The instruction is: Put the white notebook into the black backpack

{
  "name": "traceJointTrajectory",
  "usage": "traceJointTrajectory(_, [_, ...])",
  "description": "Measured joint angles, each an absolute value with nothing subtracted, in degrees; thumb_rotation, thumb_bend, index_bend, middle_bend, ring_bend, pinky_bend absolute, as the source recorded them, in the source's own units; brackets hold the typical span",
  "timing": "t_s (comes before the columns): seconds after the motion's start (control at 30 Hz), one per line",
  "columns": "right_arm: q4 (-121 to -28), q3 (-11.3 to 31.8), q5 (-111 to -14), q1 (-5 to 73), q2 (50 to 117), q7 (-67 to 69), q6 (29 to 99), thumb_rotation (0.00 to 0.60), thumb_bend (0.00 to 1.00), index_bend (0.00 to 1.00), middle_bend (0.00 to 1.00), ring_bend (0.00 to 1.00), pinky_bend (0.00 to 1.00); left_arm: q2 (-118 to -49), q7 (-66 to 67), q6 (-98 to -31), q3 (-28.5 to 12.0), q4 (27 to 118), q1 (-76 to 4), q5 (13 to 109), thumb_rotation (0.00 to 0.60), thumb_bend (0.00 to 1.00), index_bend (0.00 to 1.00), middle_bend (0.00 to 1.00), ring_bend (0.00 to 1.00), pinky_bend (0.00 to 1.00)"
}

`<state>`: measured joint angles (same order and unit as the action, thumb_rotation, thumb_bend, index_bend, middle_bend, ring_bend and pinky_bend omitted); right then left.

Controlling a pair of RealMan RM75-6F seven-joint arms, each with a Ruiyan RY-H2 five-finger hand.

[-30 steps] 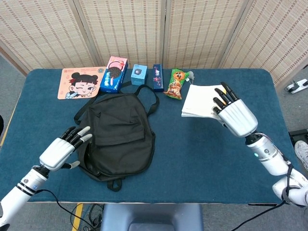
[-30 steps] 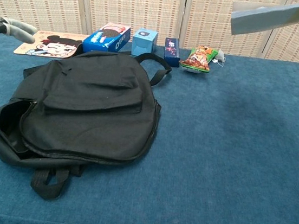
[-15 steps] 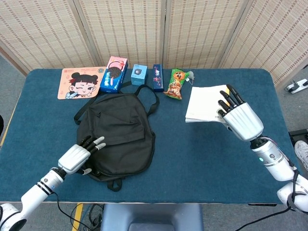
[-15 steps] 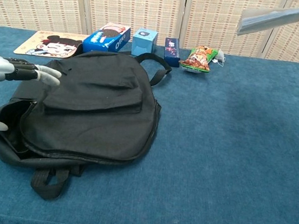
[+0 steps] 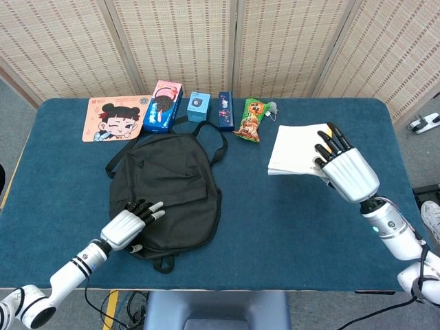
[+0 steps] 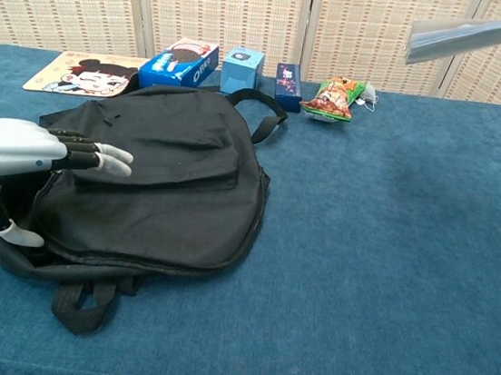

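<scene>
The black backpack (image 5: 168, 189) lies flat on the blue table, left of centre, its opening at the near left side (image 6: 11, 204). My left hand (image 5: 130, 225) hovers over that near-left corner with fingers spread, holding nothing; the chest view shows the left hand (image 6: 26, 155) close above the bag's flap. My right hand (image 5: 347, 168) holds the white notebook (image 5: 297, 149) lifted off the table at the right. In the chest view only the notebook's underside (image 6: 475, 32) shows at the top right.
Along the far edge lie a cartoon mouse pad (image 5: 113, 118), an Oreo box (image 5: 161, 105), a light blue box (image 5: 199, 106), a dark blue box (image 5: 225, 110) and a green snack bag (image 5: 251, 119). A woven screen stands behind the table.
My left hand has moved in from the left edge onto the backpack's near-left corner. My right hand has carried the notebook slightly right.
</scene>
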<state>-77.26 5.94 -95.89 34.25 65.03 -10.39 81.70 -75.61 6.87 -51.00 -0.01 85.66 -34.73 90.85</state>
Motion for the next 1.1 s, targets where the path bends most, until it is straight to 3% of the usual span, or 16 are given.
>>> traceJointTrajectory(0.43, [-76.95,6.46,-96.32,33.08,65.18,-9.83,82.04,0.6,0.48,0.68,0.43,0.18,0.08,-81.04,6.18,-48.19,-1.23,82.1,-36.75,85.53,0.6,0.2,0.11,0.0,0.07,0.03])
traceJointTrajectory(0.63, [-76.57,6.85,-96.23,32.61,65.32,-9.4,82.3,0.6,0.48,0.68,0.43,0.18,0.08,-84.01,0.99,-52.69,-2.06,78.62,-36.4,86.48,0.6,0.23,0.31,0.05,0.14,0.05])
traceJointTrajectory(0.93, [-75.72,7.38,-96.23,32.42,66.06,-8.81,82.29,0.6,0.48,0.68,0.43,0.18,0.08,-87.37,-9.01,-62.11,-2.21,72.3,-35.07,90.68,0.6,0.45,0.53,0.18,0.24,0.08])
traceJointTrajectory(1.1, [-75.87,7.77,-96.59,32.46,66.21,-8.57,82.75,0.6,0.48,0.68,0.43,0.18,0.08,-88.61,-12.33,-65.06,-2.25,70.1,-34.28,91.34,0.6,0.52,0.67,0.27,0.29,0.11])
